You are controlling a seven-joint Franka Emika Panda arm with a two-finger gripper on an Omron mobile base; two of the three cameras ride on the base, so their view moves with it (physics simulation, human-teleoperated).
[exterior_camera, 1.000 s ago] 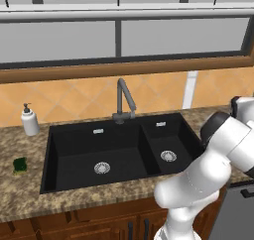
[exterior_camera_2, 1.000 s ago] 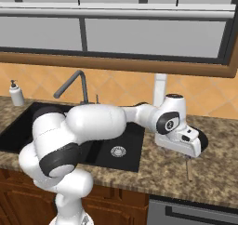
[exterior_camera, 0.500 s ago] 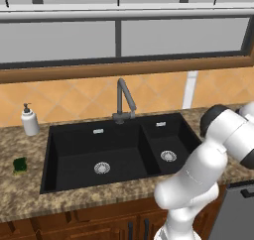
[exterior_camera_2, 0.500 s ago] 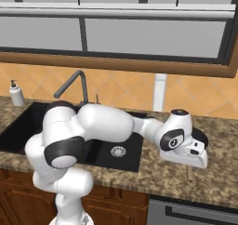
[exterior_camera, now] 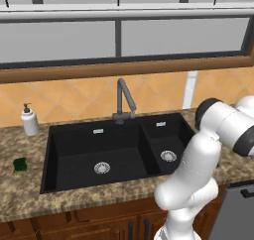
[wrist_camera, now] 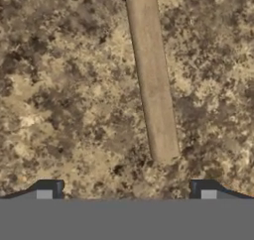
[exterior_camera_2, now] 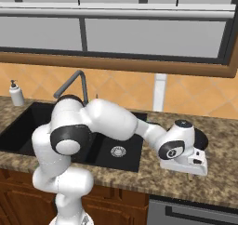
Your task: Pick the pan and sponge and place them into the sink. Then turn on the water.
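Claw (wrist_camera: 126, 192) wide open over pan (wrist_camera: 151, 75) handle's tan end (counter right of sink (exterior_camera: 74, 157)); I centre, drop straight, then close.

Matt wooden pan handle (wrist_camera: 153, 80); speckled stone counter (wrist_camera: 64, 100)

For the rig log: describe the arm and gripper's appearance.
The arm is glossy white with rounded, bulbous links and dark grey to black joint bands. The hand is a boxy white block. The gripper has two small dark fingertips with pale pads. No cables are visible.
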